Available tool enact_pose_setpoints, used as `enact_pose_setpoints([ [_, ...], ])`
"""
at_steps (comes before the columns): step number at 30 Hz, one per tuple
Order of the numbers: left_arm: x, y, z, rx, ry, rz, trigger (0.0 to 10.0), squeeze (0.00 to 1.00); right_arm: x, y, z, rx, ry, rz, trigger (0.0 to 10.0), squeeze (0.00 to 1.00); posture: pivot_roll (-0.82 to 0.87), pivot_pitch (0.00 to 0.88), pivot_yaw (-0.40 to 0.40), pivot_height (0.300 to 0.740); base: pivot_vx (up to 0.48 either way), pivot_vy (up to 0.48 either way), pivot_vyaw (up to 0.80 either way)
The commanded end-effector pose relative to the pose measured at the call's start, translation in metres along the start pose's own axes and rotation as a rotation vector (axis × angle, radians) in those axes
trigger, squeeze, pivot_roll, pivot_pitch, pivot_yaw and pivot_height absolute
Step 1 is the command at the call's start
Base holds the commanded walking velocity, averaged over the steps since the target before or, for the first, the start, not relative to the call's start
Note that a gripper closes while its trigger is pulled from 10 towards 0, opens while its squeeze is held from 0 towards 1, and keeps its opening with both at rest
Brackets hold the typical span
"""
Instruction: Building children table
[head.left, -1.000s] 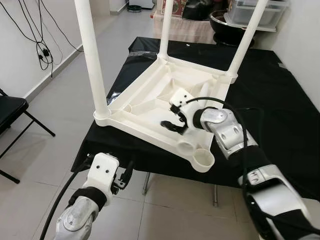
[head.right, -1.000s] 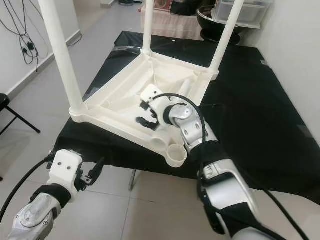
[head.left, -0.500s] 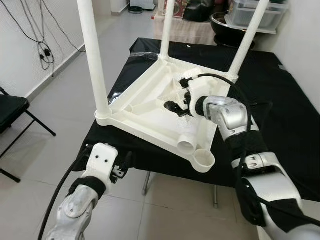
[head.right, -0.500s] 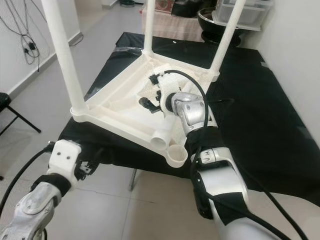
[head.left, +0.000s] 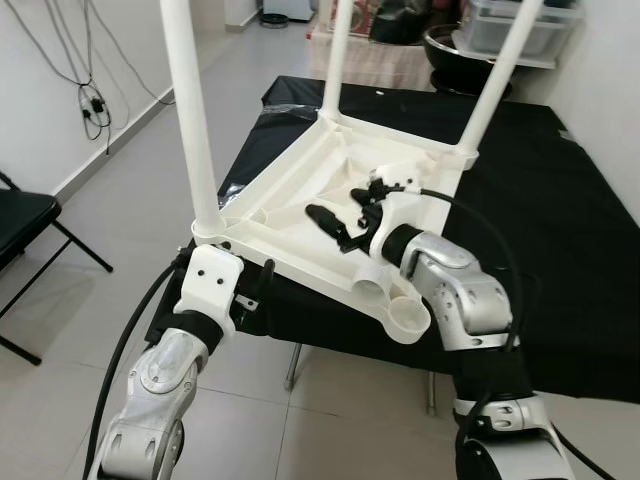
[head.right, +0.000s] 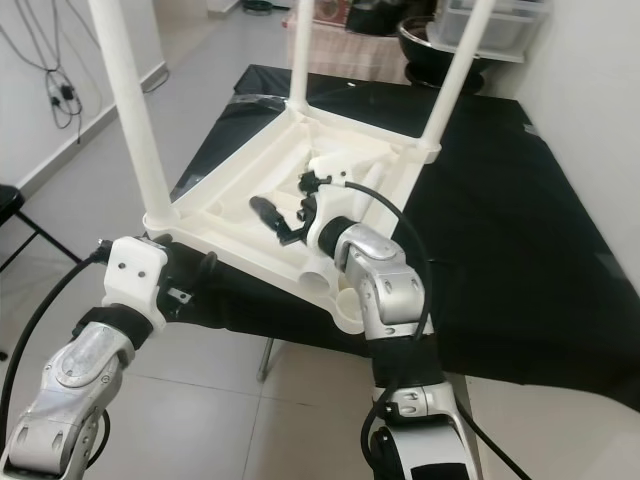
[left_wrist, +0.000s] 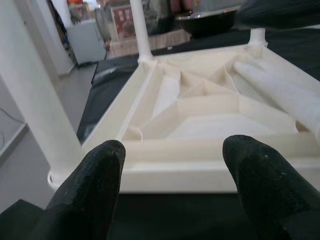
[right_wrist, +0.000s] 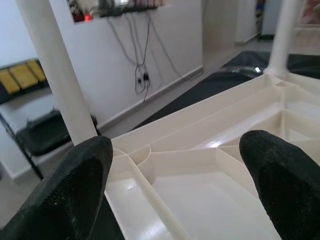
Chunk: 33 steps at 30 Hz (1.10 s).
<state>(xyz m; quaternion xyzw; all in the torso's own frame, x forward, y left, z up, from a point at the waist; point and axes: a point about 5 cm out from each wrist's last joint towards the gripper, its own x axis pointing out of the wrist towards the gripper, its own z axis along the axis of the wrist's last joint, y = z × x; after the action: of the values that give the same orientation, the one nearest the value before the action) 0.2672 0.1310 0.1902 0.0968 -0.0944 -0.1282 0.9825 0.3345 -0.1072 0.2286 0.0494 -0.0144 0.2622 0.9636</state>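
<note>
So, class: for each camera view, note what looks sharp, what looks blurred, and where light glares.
Left eye view: evenly lit and sharp, the upturned white plastic table crisp on the black cloth.
Left wrist view: the left gripper's near black fingers are soft, and the room behind is hazy.
Right wrist view: the right gripper's fingers are blurred, with a small glare on the table's ribs.

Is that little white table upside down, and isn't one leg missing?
Yes. The table lies top-down on the black cloth, three legs pointing up. The near corner socket is empty, and the fourth leg lies loose inside the frame. Normal mid-assembly, nothing broken.
</note>
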Motion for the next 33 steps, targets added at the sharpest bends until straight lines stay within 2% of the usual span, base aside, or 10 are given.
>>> enact_pose_setpoints([
  [1, 0.009, -0.006, 0.002, 0.003, -0.009, -0.037, 10.0, 0.0, -0.012, -0.003, -0.013, 0.044, 0.018, -0.049, 10.0, 0.0, -0.07, 0.03, -0.044, 0.74, 0.0, 0.48, 0.0],
  [6, 0.014, -0.008, 0.003, 0.015, -0.018, -0.051, 10.0, 0.0, -0.013, -0.004, -0.015, 0.016, 0.019, -0.07, 10.0, 0.0, -0.08, 0.016, -0.036, 0.74, 0.0, 0.48, 0.0],
  [11, 0.017, -0.006, 0.002, 0.019, -0.03, -0.046, 10.0, 0.0, -0.013, -0.002, -0.015, 0.006, 0.024, -0.082, 10.0, 0.0, -0.06, 0.0, -0.032, 0.74, 0.0, 0.0, -0.8],
  [20, -0.001, 0.003, -0.026, 0.032, 0.073, -0.01, 10.0, 0.0, -0.011, 0.002, -0.016, -0.009, 0.036, -0.097, 10.0, 0.0, -0.05, 0.0, -0.035, 0.74, 0.0, 0.0, -0.71],
  [26, -0.009, 0.004, -0.037, 0.018, 0.117, -0.002, 10.0, 0.0, -0.012, 0.002, -0.017, -0.014, 0.038, -0.101, 10.0, 0.0, -0.05, 0.0, -0.035, 0.74, 0.0, 0.0, 0.0],
  [33, -0.015, 0.002, -0.04, -0.018, 0.124, 0.006, 10.0, 0.0, -0.011, 0.007, -0.014, -0.038, 0.034, -0.063, 10.0, 0.0, -0.05, 0.0, -0.036, 0.74, 0.31, 0.0, -0.56],
])
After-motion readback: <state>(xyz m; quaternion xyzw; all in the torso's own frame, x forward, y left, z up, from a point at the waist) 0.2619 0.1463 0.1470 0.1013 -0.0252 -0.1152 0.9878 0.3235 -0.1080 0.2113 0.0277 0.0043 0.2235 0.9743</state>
